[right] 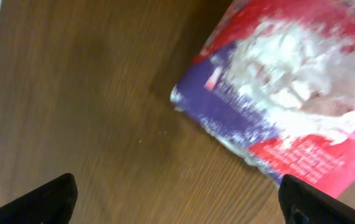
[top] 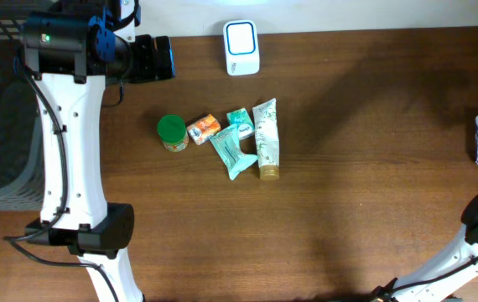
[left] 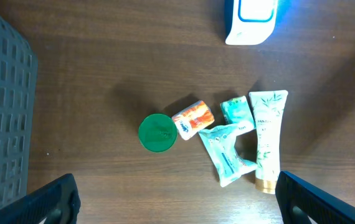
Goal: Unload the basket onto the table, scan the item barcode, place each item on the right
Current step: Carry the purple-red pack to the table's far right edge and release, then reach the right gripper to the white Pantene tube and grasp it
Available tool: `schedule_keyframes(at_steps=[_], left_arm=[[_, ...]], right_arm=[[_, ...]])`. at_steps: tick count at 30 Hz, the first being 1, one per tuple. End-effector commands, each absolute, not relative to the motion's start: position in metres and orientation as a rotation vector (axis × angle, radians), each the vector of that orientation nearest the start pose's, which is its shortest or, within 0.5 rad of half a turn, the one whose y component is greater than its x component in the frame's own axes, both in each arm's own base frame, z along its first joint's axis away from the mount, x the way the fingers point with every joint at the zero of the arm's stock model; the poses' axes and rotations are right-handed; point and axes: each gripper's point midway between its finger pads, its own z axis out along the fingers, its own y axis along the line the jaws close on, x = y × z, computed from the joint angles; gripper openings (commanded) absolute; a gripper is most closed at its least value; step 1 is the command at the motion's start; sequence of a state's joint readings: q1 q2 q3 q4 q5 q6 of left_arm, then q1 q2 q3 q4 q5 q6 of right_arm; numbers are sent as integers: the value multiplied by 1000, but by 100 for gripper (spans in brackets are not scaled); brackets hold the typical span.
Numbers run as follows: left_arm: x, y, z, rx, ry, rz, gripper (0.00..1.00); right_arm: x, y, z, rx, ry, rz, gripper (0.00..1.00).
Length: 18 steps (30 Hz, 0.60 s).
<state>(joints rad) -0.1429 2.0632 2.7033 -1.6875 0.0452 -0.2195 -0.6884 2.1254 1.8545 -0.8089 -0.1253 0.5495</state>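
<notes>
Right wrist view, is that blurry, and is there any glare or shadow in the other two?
Right wrist view: yes, the red and purple plastic packet is smeared and soft, its print unreadable. Left wrist view: sharp, with blue glare off the white scanner. Overhead view: sharp, a broad soft shadow across the brown wooden table.

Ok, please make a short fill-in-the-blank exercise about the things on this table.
1. The jar has a ___ lid.
2. The white scanner has a face lit ___.
3. Under the open right hand lies a red and ___ packet.
Missing words: green; blue; purple.
</notes>
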Motion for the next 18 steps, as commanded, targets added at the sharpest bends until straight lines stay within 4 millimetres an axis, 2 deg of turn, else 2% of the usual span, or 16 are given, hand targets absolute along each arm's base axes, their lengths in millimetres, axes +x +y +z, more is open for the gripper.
schedule_keyframes(at_steps=[1,2,3,4,5,6,7,9,11,12,13,17,18], left_arm=[[420,-68,337,-64,2603,-186,99],[420,-68,337,-65,2603,-186,99],[420,-68,337,-64,2603,-186,99],[420,-68,337,-64,2603,-186,99],[420,-68,337,-64,2602,-186,99],[420,-68,337,-65,2603,-186,99],[420,-68,337,-64,2603,-186,99],[420,-68,337,-64,2603,-186,99],[420,-68,337,-64,2603,-186,99],[420,-68,337,-64,2602,-186,99],[420,-68,337,-64,2603,-186,99],[420,-68,337,-65,2603,-186,99],[420,-68,337,-64,2603,-186,99]], right_arm=[[429,-293,175,1345,2139,169,99],[436,-276,204,1259,2121,228,99],[446,-246,229,1075,2149,335,99],[457,-192,254,788,2199,527,99],[459,-136,261,580,2255,723,99],[456,-100,253,506,2326,808,99],[455,-54,232,397,2455,822,99],[455,19,198,148,2622,794,99],[452,77,162,-12,2756,725,99],[448,115,131,-131,2841,659,99],[443,135,109,-198,2898,612,99],[422,179,38,-344,3058,556,99],[419,183,30,-358,3077,555,99]])
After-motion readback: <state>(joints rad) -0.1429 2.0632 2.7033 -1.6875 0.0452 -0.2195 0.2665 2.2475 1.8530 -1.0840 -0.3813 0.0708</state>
